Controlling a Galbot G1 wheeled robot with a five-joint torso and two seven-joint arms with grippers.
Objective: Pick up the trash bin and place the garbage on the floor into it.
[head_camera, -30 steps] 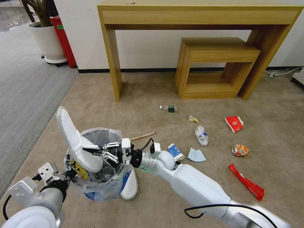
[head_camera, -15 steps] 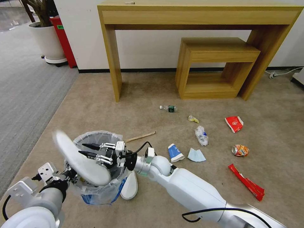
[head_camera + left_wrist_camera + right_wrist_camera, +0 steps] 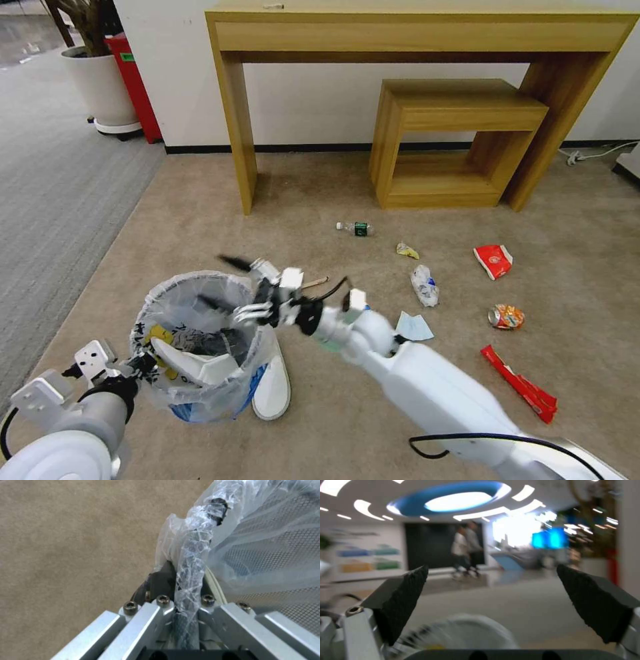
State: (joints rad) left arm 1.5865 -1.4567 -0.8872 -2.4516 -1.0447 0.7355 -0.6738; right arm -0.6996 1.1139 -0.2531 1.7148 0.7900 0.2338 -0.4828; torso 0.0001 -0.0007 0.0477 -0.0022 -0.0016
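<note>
The blue trash bin [image 3: 200, 393] with its whitish bag liner stands on the beige floor [image 3: 200, 227] at lower left. My left gripper [image 3: 142, 364] is shut on its near rim, and the left wrist view shows the left gripper [image 3: 186, 585] clamping the liner-wrapped rim [image 3: 195, 550]. One white slipper [image 3: 190, 363] lies inside the bin. A second slipper [image 3: 273, 387] lies on the floor against the bin. My right gripper [image 3: 223, 283] hovers open and empty over the bin's far rim, its fingers [image 3: 403, 600] spread wide. Bottle [image 3: 355, 228], stick [image 3: 313, 283], mask [image 3: 413, 327], can [image 3: 505, 317] and red wrappers [image 3: 493, 260] lie scattered to the right.
A wooden console table [image 3: 427, 27] and a smaller nested table [image 3: 453, 133] stand against the far wall. A potted plant's white pot [image 3: 100, 87] and a tall red box [image 3: 133, 80] are at far left beside grey ribbed carpet [image 3: 53, 187]. A long red wrapper [image 3: 520, 387] lies at right.
The right gripper let go of the white slipper, which dropped into the bin. The gripper then rose and swung toward the bin's far side. The left gripper kept its hold.
</note>
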